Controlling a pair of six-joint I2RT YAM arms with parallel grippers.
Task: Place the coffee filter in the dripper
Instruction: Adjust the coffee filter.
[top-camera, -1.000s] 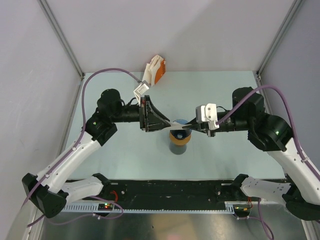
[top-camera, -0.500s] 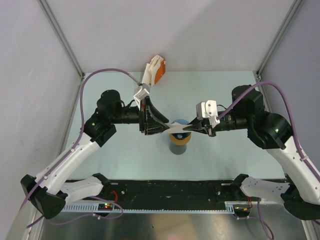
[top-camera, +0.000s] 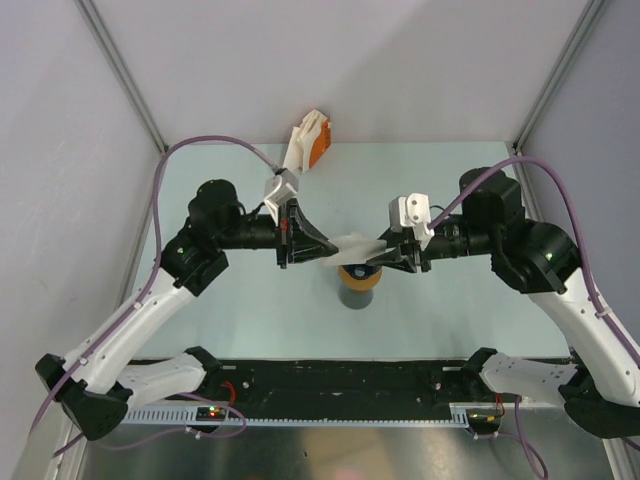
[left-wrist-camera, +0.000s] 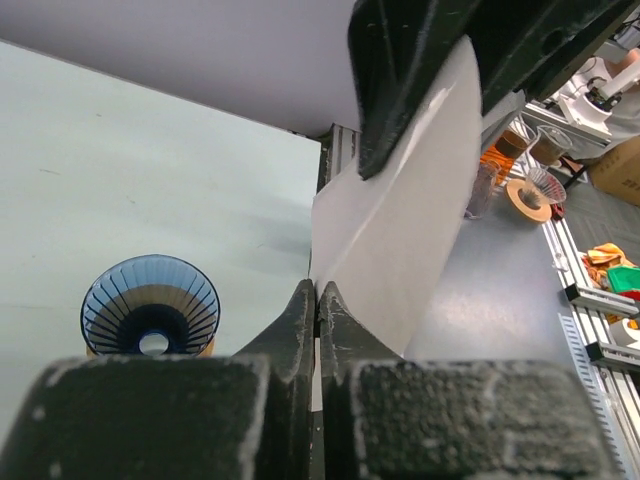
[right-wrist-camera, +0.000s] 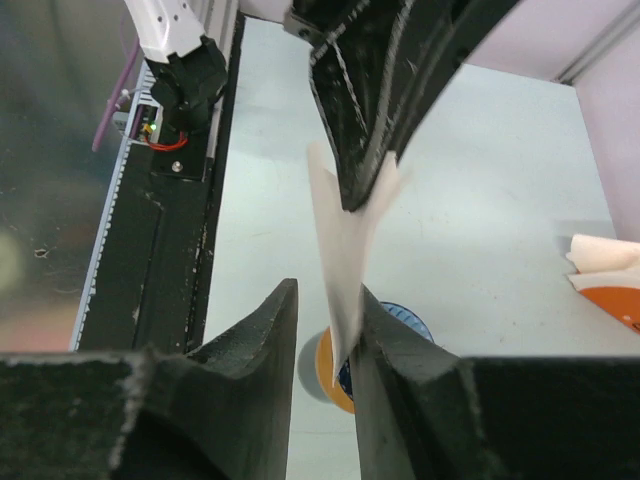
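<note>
Gripping the coffee filter (left-wrist-camera: 400, 230) in the shut left gripper (left-wrist-camera: 317, 292); straddling its other edge with the parted fingers of the right gripper (right-wrist-camera: 328, 292), paper loose between. Close the right gripper on the paper, open the left one, then lower the paper centred into the dripper (left-wrist-camera: 150, 305), just below on the orange ring (top-camera: 358, 281) at mid-table. Reaching inward from left and right with level forearms, tips almost meeting.
</note>
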